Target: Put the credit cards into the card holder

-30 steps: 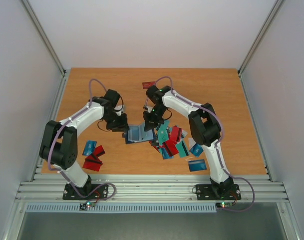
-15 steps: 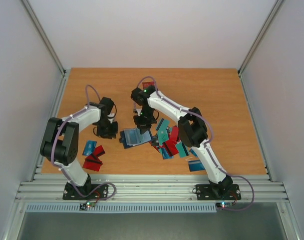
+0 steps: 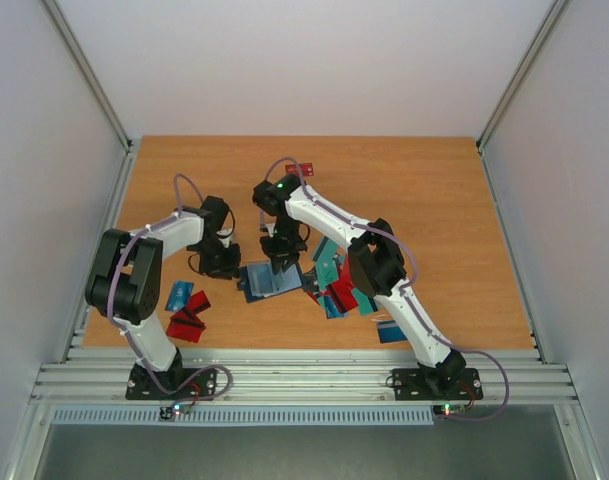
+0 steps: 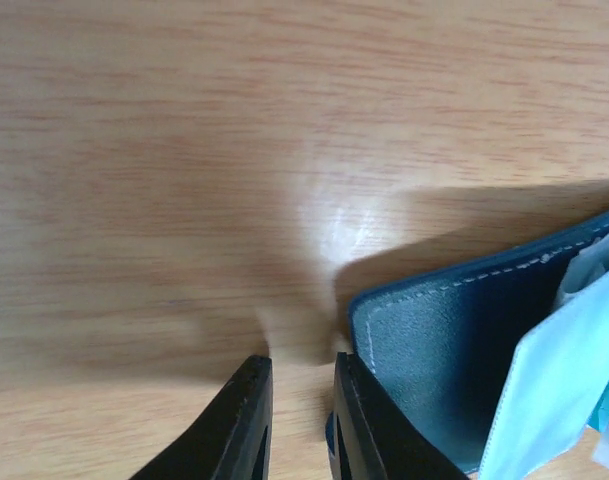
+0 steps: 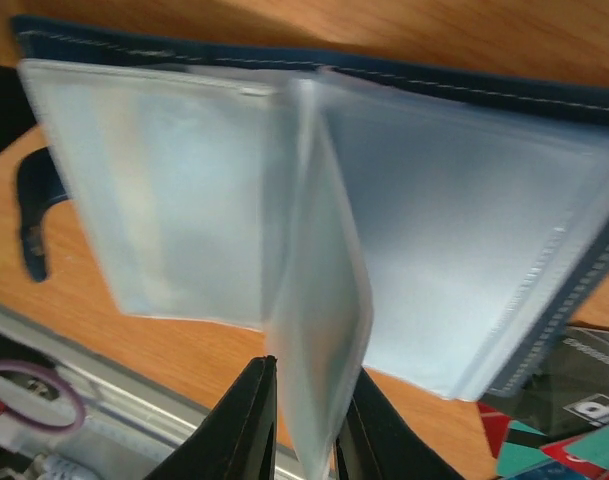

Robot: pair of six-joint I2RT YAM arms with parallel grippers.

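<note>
Top external view is showing you the card holder (image 3: 267, 281) lying open on the bench (image 3: 424, 200), long axis running 9 to 3, your right gripper (image 3: 282, 262) pinching its clear sleeve (image 5: 319, 330) from 12, your left gripper (image 3: 229, 268) waiting at 9 with jaws narrow and contents unclear, and the credit cards (image 3: 336, 285) heaping at 3.

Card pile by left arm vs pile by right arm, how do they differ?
The left pile is a few cards, red and blue; the right pile is a bigger heap with teal too. The left pile lies apart from the card holder; the right pile lies right beside it. Both lie loose on the table.
</note>
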